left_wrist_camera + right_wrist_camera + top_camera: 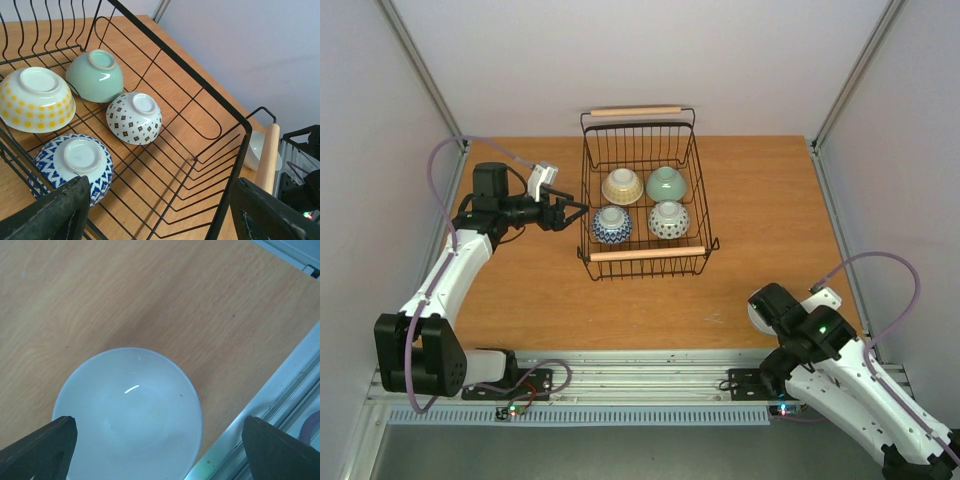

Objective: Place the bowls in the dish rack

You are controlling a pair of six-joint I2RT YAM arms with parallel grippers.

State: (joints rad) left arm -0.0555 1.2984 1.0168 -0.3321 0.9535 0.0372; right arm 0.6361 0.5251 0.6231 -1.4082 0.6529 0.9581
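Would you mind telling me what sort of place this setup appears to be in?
Probably a robotics lab test cell, not a kitchen: robot arms bolted to a metal rail, a wooden tabletop boxed in by plain white panels, and a dish rack of bowls as props.

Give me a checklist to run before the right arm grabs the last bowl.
1. Right gripper open, jaws flanking the whitish bowl: ok.
2. Whitish bowl upright on the table: ok.
3. Jaw height against that bowl's rim: cannot tell.
4. Dish rack has bare wire free beside the green bowl, yellow-dotted bowl, blue-patterned bowl and brown-dotted bowl, all upside down: ok.
5. Left gripper open at the rack's left wall, off the right arm's likely path: ok.
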